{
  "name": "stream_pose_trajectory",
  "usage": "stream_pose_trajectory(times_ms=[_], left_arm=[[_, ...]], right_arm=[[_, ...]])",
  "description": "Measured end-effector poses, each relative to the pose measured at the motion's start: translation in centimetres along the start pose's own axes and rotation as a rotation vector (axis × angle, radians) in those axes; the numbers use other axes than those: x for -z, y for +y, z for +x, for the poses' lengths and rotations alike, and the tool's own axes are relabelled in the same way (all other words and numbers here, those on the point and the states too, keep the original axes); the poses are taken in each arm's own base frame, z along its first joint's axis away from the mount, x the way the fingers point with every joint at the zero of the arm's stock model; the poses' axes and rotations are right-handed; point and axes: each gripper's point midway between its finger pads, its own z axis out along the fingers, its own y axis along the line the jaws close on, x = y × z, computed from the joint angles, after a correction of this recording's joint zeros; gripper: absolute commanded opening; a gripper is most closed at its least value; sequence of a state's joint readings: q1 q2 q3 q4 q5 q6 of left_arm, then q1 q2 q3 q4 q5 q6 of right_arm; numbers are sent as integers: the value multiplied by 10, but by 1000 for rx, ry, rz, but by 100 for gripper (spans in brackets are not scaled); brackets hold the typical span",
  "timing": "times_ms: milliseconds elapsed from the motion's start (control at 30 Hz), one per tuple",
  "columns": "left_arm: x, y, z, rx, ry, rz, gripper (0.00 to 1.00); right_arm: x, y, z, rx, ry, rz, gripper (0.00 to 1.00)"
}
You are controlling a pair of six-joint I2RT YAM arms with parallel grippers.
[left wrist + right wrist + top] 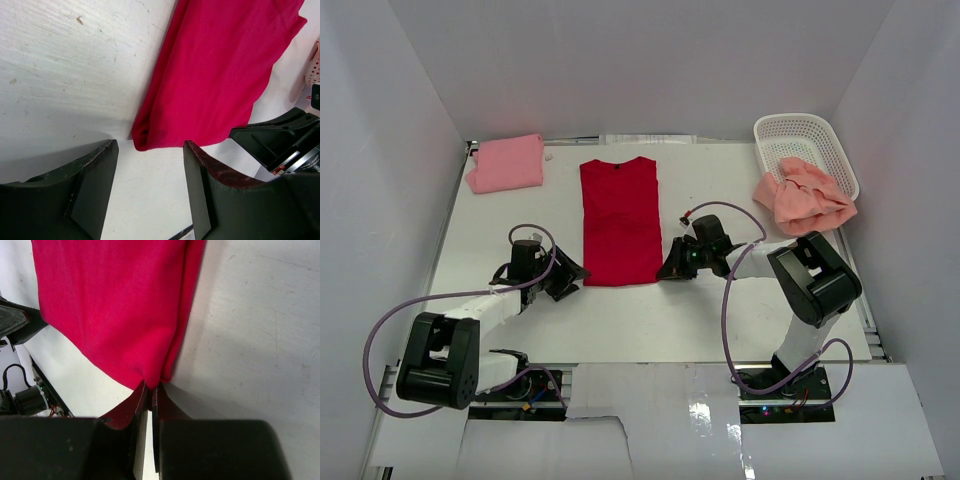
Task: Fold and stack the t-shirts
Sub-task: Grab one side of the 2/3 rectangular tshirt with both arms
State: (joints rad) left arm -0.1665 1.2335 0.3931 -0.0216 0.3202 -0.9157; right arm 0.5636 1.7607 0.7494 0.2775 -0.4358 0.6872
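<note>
The bright red t-shirt [620,218] lies flat in a long folded strip at the table's middle. My right gripper [672,267] is shut on its near right corner [152,377]. My left gripper [572,273] is open and empty just short of its near left corner [142,140], not touching it. The light pink t-shirt [506,163] lies folded at the far left. The salmon-peach t-shirt [803,197] hangs crumpled over the basket's near rim.
A white lattice basket [807,140] stands at the far right corner. White walls enclose the table on three sides. The right gripper's body shows at the right edge of the left wrist view [280,137].
</note>
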Motion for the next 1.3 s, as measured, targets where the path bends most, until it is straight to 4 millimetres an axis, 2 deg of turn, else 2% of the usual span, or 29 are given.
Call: stream_pose_trajectory(times_ms=[300, 433, 467, 567, 1067, 1300], left_arm=[[-16, -11, -6, -6, 8, 62, 61], [-20, -9, -6, -9, 13, 58, 38], [-21, -6, -6, -12, 13, 47, 22], [-22, 3, -3, -10, 16, 14, 0], [-19, 3, 1, -33, 34, 23, 0], [-11, 5, 21, -29, 121, 36, 0]], right_arm=[[-1, 0, -1, 10, 2, 12, 8], [-1, 0, -1, 10, 3, 13, 8], [-1, 0, -1, 10, 4, 13, 8], [-1, 0, -1, 10, 5, 16, 8], [0, 0, 1, 14, 11, 36, 8], [16, -1, 20, 35, 28, 76, 8]])
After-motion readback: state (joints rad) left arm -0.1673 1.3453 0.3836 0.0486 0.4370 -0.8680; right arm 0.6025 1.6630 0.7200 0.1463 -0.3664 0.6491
